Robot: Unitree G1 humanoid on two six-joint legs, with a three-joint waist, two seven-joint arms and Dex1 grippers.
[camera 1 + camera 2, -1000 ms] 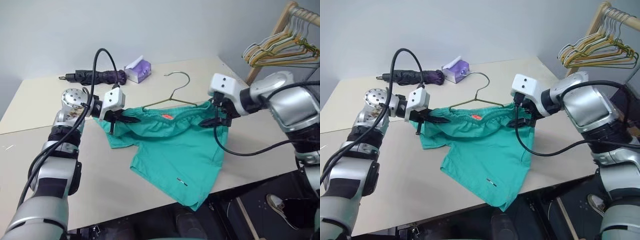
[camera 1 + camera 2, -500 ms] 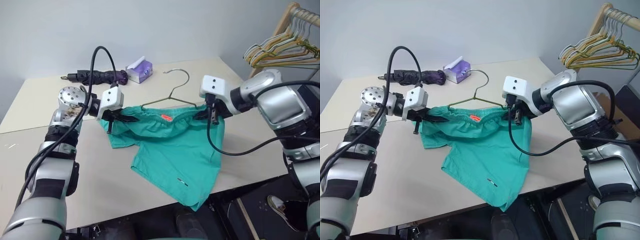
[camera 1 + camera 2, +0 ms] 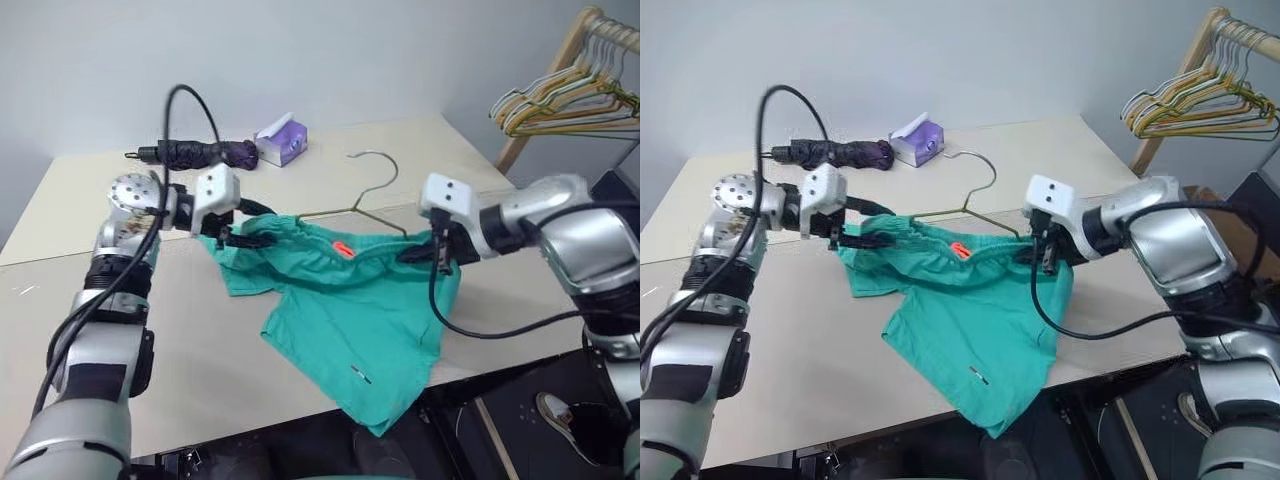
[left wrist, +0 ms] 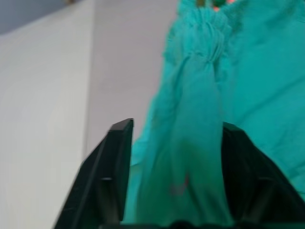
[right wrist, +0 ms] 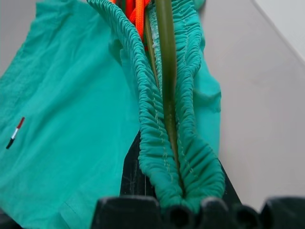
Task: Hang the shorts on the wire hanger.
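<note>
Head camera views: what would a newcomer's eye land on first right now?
The teal shorts dominate, spread mid-table with one leg spilling over the near edge, their waistband stretched between both tools. The right tool is shut on the waistband's right end with the wire hanger running inside it, hook poking up behind. The left tool stands open with the waistband's left end between its fingers.

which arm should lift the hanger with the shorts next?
Probably right. The right pincer is shut on the shorts waistband and the wire hanger together; the left pincer stands open around cloth.
</note>
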